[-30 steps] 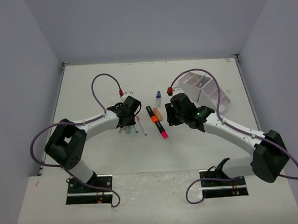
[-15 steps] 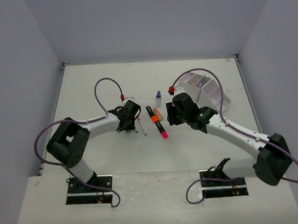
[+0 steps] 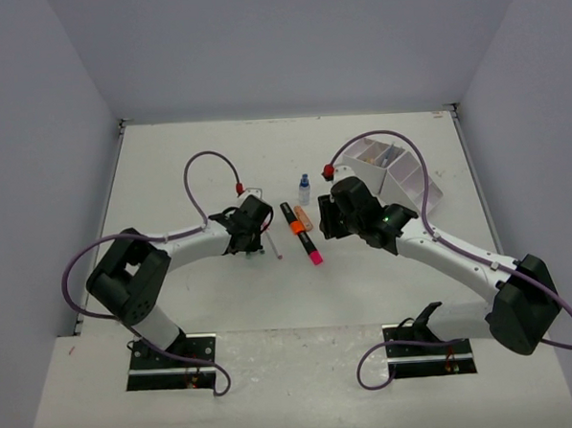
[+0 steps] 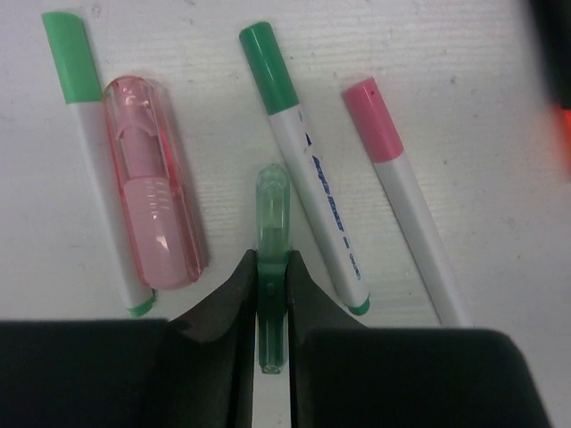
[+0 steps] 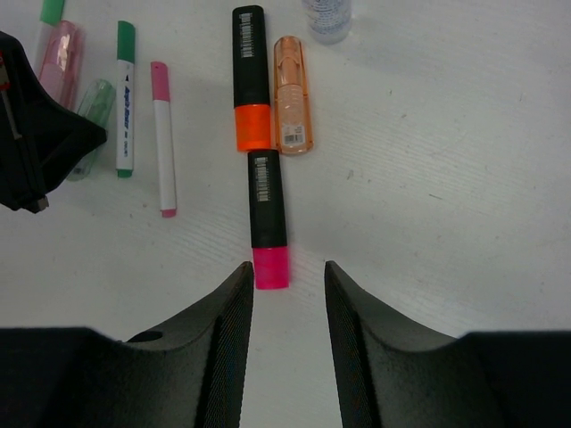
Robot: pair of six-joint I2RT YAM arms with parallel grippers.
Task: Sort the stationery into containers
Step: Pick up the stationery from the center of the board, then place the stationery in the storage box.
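My left gripper (image 4: 270, 267) is shut on a pastel green highlighter (image 4: 271, 223) lying on the table, with a pink highlighter (image 4: 153, 214), two green-capped pens (image 4: 303, 152) and a pink-capped pen (image 4: 406, 192) beside it. My right gripper (image 5: 287, 276) is open, just short of the pink end of a black marker (image 5: 266, 209) that lies end to end with an orange-ended one. An orange clear highlighter and the blue-capped bottle (image 3: 304, 187) lie beyond it. The white organizer (image 3: 396, 175) stands at the back right.
The left arm (image 3: 187, 240) reaches in low from the left and shows as a black shape at the left of the right wrist view (image 5: 40, 143). Grey walls close the table on three sides.
My left gripper has slid a little nearer and right over the pen group. My right gripper shifted slightly between the first two frames, then stayed put.
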